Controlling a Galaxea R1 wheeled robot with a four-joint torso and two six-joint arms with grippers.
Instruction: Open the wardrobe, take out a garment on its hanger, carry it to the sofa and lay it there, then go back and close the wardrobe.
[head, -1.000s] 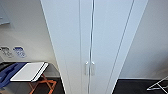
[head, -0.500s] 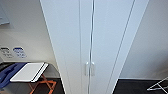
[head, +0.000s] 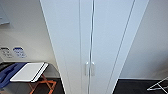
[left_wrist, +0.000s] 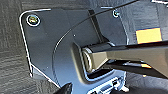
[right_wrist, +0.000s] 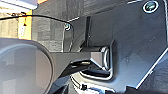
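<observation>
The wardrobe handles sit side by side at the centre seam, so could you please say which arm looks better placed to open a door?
Neither clearly: the wardrobe is shut, and its two handles sit together almost straight ahead. Right handle for the right arm seems reasonable.

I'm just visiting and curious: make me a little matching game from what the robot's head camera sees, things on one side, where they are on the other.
Things:
1. wardrobe
2. handles
3. white folding table
4. wire rack

Places:
A. lower right, on the dark floor
B. centre, doors shut
C. lower left, on orange legs
D. either side of the door seam

Pairs: 1-B, 2-D, 3-C, 4-A
</observation>
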